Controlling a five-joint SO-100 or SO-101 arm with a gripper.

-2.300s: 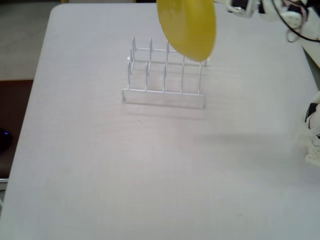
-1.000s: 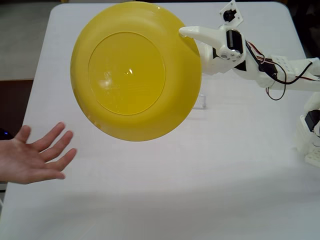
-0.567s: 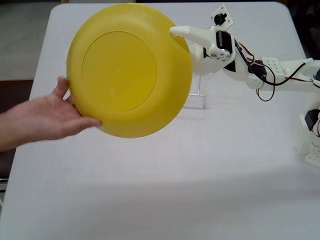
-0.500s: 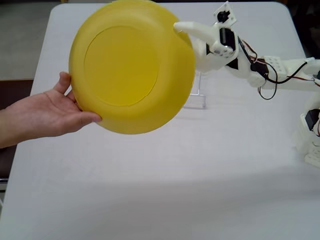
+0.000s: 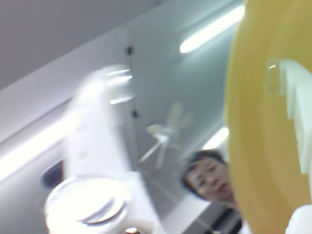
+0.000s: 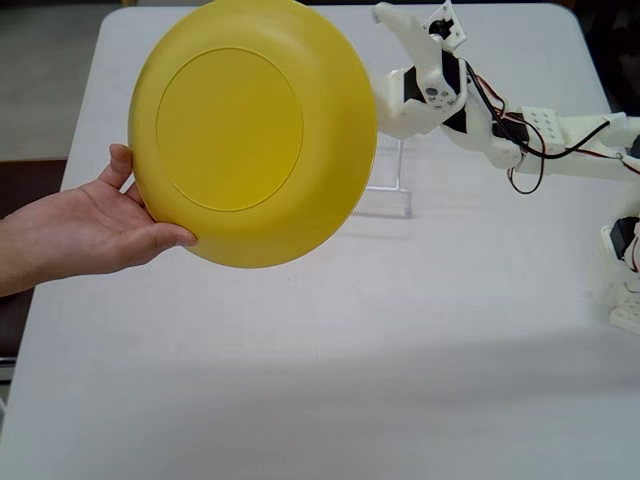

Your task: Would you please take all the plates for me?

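Note:
The yellow plate (image 6: 240, 125) is held up in the air, tilted with its underside to the fixed view. A human hand (image 6: 90, 225) grips its left rim. My gripper (image 6: 382, 60) is at the plate's right rim. One finger (image 6: 392, 18) points up and away from the plate, and the other is by the rim, mostly hidden. In the wrist view the yellow plate (image 5: 258, 146) fills the right side against one white finger (image 5: 295, 102). The other finger (image 5: 97, 122) is blurred far to the left, so my gripper (image 5: 192, 73) is open. The blue, orange and cream-white plates are out of view.
The white wire rack (image 6: 385, 190) stands on the white table (image 6: 320, 350) behind the plate, mostly hidden. My arm (image 6: 540, 140) reaches in from the right edge. The wrist view looks up at the ceiling, lights and a person's face (image 5: 209, 178).

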